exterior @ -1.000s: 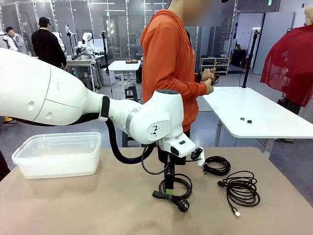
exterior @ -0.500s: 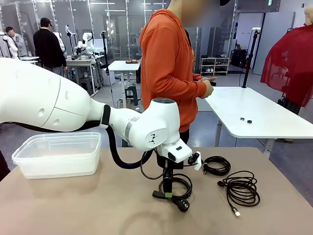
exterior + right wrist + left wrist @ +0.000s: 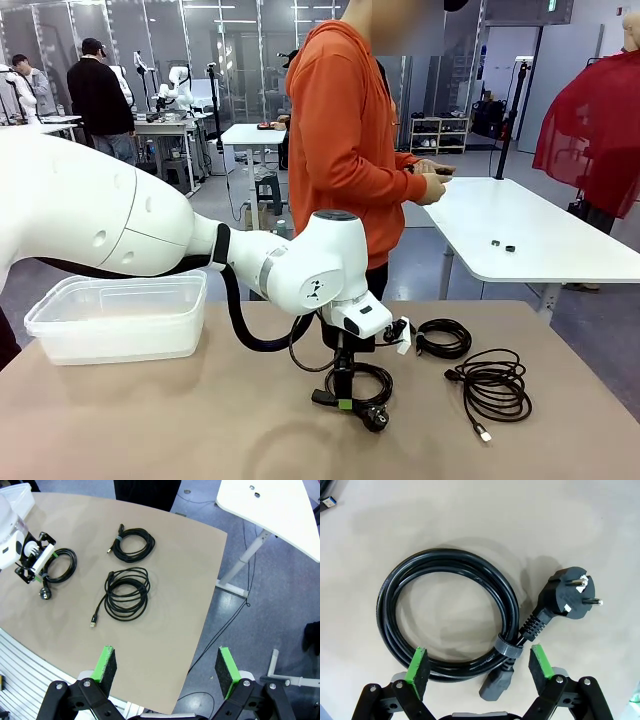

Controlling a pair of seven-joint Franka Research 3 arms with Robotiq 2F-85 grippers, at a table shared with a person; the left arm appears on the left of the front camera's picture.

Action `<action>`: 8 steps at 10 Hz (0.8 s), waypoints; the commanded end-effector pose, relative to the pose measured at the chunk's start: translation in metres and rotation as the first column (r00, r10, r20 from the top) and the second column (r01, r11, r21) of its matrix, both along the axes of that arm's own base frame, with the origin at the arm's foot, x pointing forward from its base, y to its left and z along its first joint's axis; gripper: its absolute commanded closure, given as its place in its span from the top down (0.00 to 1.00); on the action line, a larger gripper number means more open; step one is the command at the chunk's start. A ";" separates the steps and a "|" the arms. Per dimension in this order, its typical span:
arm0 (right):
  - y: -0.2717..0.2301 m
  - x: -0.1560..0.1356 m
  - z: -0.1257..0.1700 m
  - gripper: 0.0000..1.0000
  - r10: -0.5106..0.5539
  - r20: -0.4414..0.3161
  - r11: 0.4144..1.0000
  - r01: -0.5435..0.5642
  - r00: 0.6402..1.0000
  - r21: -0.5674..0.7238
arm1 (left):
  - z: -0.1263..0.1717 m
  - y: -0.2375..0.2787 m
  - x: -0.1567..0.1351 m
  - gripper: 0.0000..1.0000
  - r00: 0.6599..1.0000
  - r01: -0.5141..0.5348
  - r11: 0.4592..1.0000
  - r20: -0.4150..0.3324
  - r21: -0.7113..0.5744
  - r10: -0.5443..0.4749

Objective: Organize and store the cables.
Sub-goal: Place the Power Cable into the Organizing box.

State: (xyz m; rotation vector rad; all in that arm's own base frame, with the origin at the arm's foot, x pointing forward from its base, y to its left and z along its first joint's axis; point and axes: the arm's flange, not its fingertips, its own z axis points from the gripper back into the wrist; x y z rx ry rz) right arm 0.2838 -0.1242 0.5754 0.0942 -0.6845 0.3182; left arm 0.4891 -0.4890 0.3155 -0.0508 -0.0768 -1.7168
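Three black coiled cables lie on the tan table. A thick power cord, with a strap and a round plug, sits right under my left gripper. Its jaws are open, and the coil's near side and grey connector lie between the green pads. In the front view the left gripper points down onto that power cord. Two thinner cables lie to its right. My right gripper hangs open high above the table's edge, holding nothing. Ahead of it are the thin cables and the power cord.
A clear plastic container stands at the table's left. A person in an orange hoodie stands at the far side, hands held together off the table. A white table stands behind on the right.
My left arm's wrist has sunk slightly toward the power cord, with the jaws staying open. The person has turned and shifted their hands.
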 end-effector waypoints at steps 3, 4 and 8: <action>-0.001 -0.001 -0.001 1.00 -0.001 0.001 1.000 0.001 1.000 0.003 | -0.001 -0.003 0.000 1.00 0.997 0.035 0.999 -0.066 0.000 -0.034; -0.001 -0.001 -0.001 1.00 -0.001 0.001 1.000 0.001 1.000 0.003 | -0.001 -0.002 -0.001 1.00 0.996 0.037 0.999 -0.077 -0.003 -0.037; -0.001 -0.001 -0.001 1.00 -0.001 0.001 1.000 0.001 1.000 0.003 | -0.003 -0.001 -0.003 1.00 0.996 0.038 0.999 -0.087 0.005 -0.037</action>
